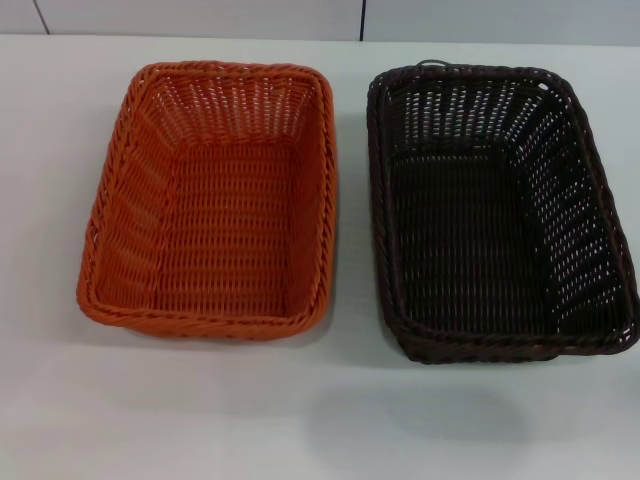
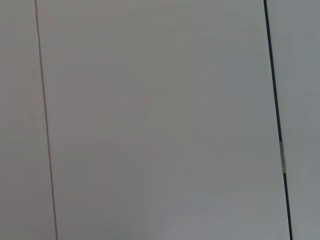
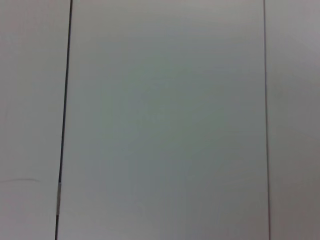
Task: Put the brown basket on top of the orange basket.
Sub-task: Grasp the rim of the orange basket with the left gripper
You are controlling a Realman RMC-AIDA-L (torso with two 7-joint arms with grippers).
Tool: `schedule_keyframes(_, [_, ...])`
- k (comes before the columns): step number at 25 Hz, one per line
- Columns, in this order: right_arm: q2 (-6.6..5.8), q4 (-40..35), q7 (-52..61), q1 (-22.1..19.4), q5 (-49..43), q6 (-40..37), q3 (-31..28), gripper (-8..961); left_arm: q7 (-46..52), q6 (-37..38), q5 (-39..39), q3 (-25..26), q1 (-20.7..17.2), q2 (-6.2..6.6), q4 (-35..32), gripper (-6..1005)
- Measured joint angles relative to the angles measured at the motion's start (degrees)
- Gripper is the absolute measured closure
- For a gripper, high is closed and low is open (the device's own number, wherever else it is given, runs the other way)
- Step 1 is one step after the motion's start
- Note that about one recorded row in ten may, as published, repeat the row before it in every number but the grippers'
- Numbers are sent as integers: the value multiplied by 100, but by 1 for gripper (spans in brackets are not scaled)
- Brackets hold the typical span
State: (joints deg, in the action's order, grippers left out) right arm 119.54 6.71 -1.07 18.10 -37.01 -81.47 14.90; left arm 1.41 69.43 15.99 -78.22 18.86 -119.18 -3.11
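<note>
Over on the left of the table [image 1: 330, 420], the orange basket [image 1: 215, 200], upright and empty, long axis running away from the robot. Just beside it on the right, not touching, the brown basket [image 1: 490, 210], lying parallel, also upright and empty, still to be lifted. No end effector in the head view, neither left nor right; both wrist views filled with plain pale panels and seams only, so open or clenched: cannot tell. Judging by position, right arm the nearer one for the pick, then a short sideways carry leftward onto the orange one, long axes already lined up.
</note>
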Motion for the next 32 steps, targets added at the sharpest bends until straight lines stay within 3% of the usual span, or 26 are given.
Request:
schedule_keyframes(16, [-10,19,11,-9,1,37,-6,114,172,0,-229,-12,42,6,-151,160])
schedule_keyframes(22, [-10,33,11,-50,1,59,-6,114,557,-222,-787,-449,10,82,-604,163])
schedule_keyframes(23, [-11,33,11,-51,-5,90,-5,114,550,-771,-1053,-492,-54,98,-1169,163])
schedule_keyframes(24, [-11,33,11,-51,-5,90,-5,114,550,-771,-1053,-492,-54,98,-1169,164])
schedule_keyframes(26, [-21,30,11,-48,-22,125,0,114,562,-1547,-1282,-495,-155,111,-1857,164])
schedule_keyframes(29, [-27,6,11,-46,-31,167,3,113,589,-3140,-1793,-512,-372,122,-3323,166])
schedule_keyframes(30, [-27,-3,11,-44,-32,188,4,113,683,-4146,-2178,-523,-444,126,-4267,166])
schedule_keyframes(32, [-27,-7,11,-37,-33,258,4,113,822,-4521,-2324,-555,-449,143,-4603,167])
